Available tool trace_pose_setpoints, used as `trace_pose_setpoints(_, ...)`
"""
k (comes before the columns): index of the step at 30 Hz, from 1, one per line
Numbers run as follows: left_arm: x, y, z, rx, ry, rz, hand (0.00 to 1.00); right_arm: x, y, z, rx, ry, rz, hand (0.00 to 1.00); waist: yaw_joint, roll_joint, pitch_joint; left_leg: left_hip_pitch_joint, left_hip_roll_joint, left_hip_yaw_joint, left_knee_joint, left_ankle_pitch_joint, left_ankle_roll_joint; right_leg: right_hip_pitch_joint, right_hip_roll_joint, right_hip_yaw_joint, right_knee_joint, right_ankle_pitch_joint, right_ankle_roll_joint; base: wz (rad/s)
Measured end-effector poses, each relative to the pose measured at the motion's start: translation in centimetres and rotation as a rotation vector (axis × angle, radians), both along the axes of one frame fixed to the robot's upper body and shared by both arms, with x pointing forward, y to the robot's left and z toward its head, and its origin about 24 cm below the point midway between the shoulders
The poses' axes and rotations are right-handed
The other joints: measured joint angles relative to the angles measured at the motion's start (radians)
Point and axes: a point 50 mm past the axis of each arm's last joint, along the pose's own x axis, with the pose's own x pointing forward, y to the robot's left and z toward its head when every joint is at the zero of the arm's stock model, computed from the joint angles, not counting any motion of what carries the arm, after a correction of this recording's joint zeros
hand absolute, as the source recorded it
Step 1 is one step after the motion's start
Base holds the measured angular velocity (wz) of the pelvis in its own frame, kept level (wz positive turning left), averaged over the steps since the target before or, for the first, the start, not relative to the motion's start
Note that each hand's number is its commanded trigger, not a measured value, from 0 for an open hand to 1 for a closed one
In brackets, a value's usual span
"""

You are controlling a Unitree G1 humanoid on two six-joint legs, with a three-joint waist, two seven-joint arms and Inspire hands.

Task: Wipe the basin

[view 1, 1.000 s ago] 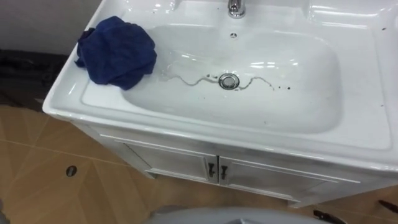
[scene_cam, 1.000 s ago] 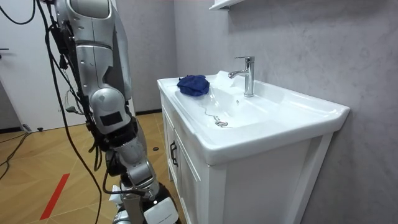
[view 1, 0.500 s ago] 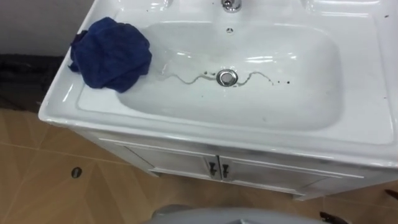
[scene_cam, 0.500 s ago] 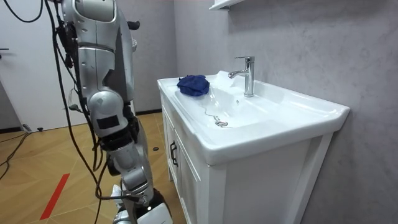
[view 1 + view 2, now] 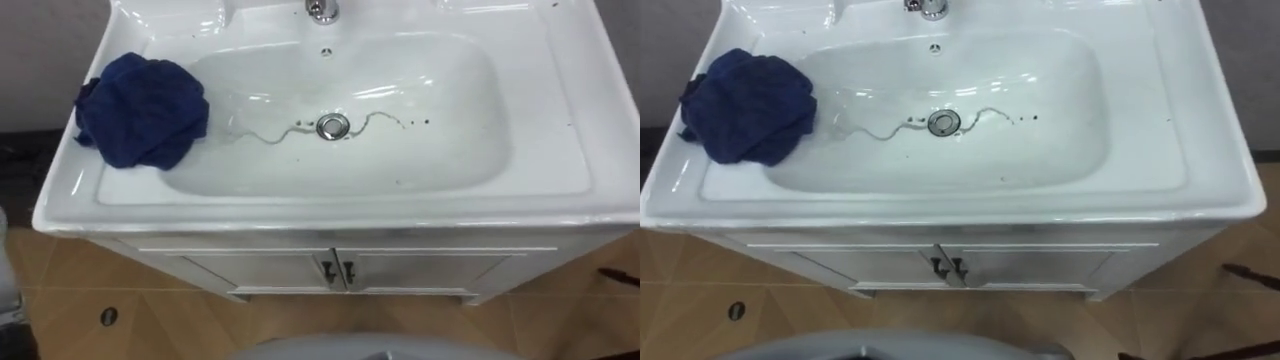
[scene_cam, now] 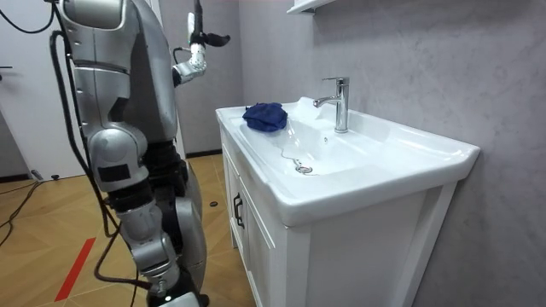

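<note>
Cloth (image 5: 140, 122) of dark blue is seen bunched in a loose heap at the far left of the white counter (image 5: 590, 110), resting on the flat ledge and lapping over the left edge of the basin (image 5: 450, 110). It is held by nothing. From just beside the cloth a thin dark wavy streak (image 5: 270, 135) is traced across the basin floor, running rightward to the round metal drain (image 5: 333, 126) at the middle and a little past it. A few small dark specks (image 5: 415, 122) are scattered to the right of the drain. Behind the drain, at the back rim, the base of a chrome faucet (image 5: 322, 10) is cut off by the upper edge of the view. The right ledge of the counter is marked by one or two tiny dots.

Below the counter, two white cabinet doors (image 5: 430, 268) are shut, and a pair of small dark handles (image 5: 336, 272) is set where they meet. Brown tiled floor (image 5: 60, 290) is seen under the cabinet, with a small round fitting (image 5: 108, 316) sunk into it at the lower left.

In the room view the robot is placed at the room view's left, upright before the cabinet front. Its left hand (image 6: 198, 47) is raised high beside its chest, well apart from the cloth and the basin; whether that hand is spread or closed cannot be told
</note>
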Motion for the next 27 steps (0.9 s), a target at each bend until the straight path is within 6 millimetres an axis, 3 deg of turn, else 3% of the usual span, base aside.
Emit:
trace_pose_setpoints(5, 1.3, -2.0, -2.7, -0.053, 0.142, -0.115, 0.0, -0.5, 0.3, -0.1, 0.024, 0.03, 0.028, 0.0, -0.022, -0.02, 0.007, 0.014, 0.003, 0.015, 0.0, 0.0, 0.0, 0.001, 0.001, 0.024, 0.009, 0.0, 0.0, -0.13)
trace_pose_setpoints(11, 2.2, -3.2, -6.2, -0.143, 0.311, -0.192, 0.0, -0.5, 1.3, -0.4, 0.06, 0.041, 0.038, 0.0, -0.032, -0.041, -0.0041, 0.015, 0.01, 0.037, -0.005, 0.0, 0.0, -0.013, 0.008, 0.051, 0.012, 0.003, -0.003, -0.13)
trace_pose_setpoints(19, 2.8, -4.8, -8.4, -0.18, 0.412, -0.261, 0.0, -0.4, 1.5, -0.5, 0.081, 0.058, 0.053, 0.0, -0.051, -0.025, -0.0052, 0.016, 0.013, 0.039, -0.016, 0.0, 0.0, -0.013, 0.011, 0.05, 0.013, 0.005, -0.004, -0.01)
trace_pose_setpoints(27, 3.2, -6.0, -9.6, -0.197, 0.487, -0.311, 0.0, -0.5, 1.8, -0.6, 0.086, 0.094, 0.083, 0.0, -0.052, -0.029, -0.002, 0.015, 0.013, 0.039, -0.016, 0.0, 0.0, -0.015, 0.012, 0.048, 0.013, 0.005, -0.004, 0.0)
